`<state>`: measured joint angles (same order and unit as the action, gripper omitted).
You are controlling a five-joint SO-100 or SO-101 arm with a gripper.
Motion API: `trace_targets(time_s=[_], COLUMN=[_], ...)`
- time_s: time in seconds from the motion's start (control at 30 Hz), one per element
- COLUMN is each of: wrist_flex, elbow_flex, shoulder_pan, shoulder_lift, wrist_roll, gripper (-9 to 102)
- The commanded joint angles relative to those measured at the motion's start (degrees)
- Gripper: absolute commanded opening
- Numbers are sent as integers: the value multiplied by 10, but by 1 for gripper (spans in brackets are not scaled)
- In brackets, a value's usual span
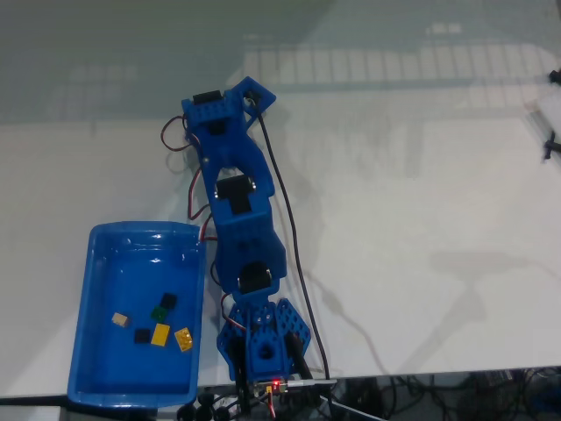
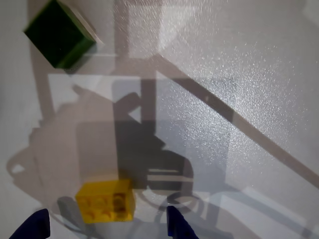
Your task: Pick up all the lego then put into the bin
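Fingertips of your hand [image 2: 107, 226] stand apart, open and empty, with the yellow lego brick [image 2: 105, 200] lying between them on the table [image 2: 239, 99]. Close off-centre and you could nudge it aside rather than catch it. A dark green brick [image 2: 59, 32] waits well beyond. The blue bin [image 1: 96, 307] beside the arm [image 1: 237, 210] holds several bricks; nothing blocks you.

A white table [image 1: 421, 228] fills the fixed view, glossy, catching pale grid-like window reflections along its far side. Dark cables [image 1: 412, 390] tangle below the near edge. At the right edge, small black objects [image 1: 552, 140], too small to tell.
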<state>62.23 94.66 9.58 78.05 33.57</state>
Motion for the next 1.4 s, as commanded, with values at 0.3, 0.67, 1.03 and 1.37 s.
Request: trace_targets(time_s=[0.3, 0.67, 1.03, 1.37], wrist_flex=[18, 19, -11, 159], elbow_flex=[-69, -88, -90, -68], shoulder_pan=[6, 11, 36, 328], shoulder_lift=[-32, -55, 99, 528], wrist_roll=[15, 21, -4, 47], gripper=[28, 0, 0, 1])
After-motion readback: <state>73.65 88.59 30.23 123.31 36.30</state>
